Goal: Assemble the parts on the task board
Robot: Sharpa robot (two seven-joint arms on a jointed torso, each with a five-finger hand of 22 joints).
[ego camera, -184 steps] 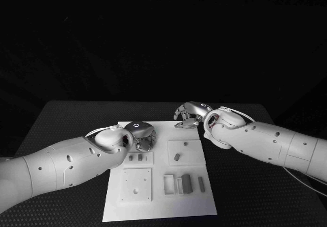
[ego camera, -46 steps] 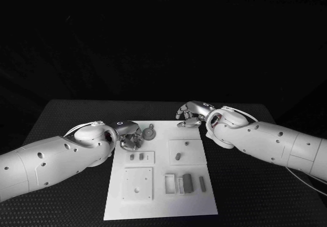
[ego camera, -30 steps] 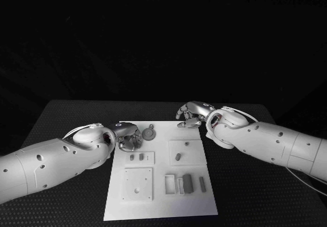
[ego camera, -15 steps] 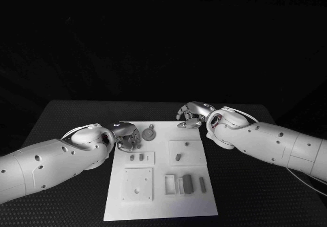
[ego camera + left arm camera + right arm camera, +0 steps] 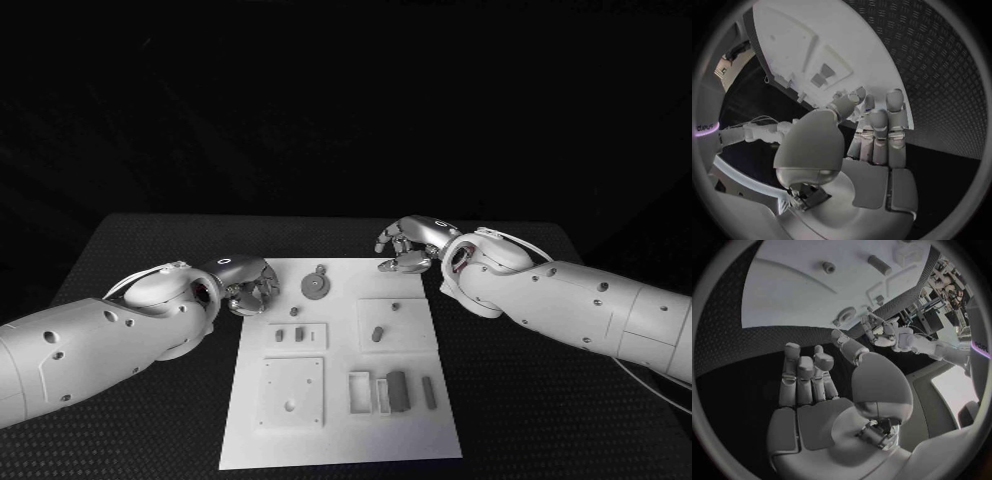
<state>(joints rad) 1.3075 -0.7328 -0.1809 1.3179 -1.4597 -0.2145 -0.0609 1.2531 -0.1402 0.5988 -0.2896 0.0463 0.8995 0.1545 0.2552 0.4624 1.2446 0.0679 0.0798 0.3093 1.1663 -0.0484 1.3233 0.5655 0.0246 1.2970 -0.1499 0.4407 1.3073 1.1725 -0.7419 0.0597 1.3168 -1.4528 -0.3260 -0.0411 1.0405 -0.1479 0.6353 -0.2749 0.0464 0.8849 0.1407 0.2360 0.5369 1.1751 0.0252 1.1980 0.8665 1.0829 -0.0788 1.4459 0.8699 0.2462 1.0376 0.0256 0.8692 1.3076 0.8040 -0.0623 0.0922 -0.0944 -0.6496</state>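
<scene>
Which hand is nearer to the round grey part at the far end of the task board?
The left hand. It is just beside the round grey part, at the board's left edge. The right hand hovers farther off, at the far right corner.

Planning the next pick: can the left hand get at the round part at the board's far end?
Probably yes: the left hand sits empty just beside the round part, with bare board between them.
</scene>
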